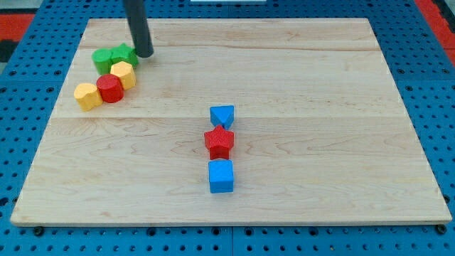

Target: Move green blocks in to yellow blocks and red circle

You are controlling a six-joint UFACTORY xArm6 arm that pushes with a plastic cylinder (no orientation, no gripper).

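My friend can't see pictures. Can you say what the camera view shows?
My tip touches the green blocks, bunched with two yellow blocks and a red circle at the board's upper left. Mid-board sit two blue blocks and a red star.

Probably robotics lab: wooden board (pixel 284 64) on blue perforated bench (pixel 28 85), toy blocks.

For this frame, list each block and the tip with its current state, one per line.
my tip: down on the board, touching the green star's right side
green star: against yellow block
green block: beside star, near red circle
red circle: between both yellow blocks
yellow blocks: flanking circle
blue, red star, blue column: apart, mid-board
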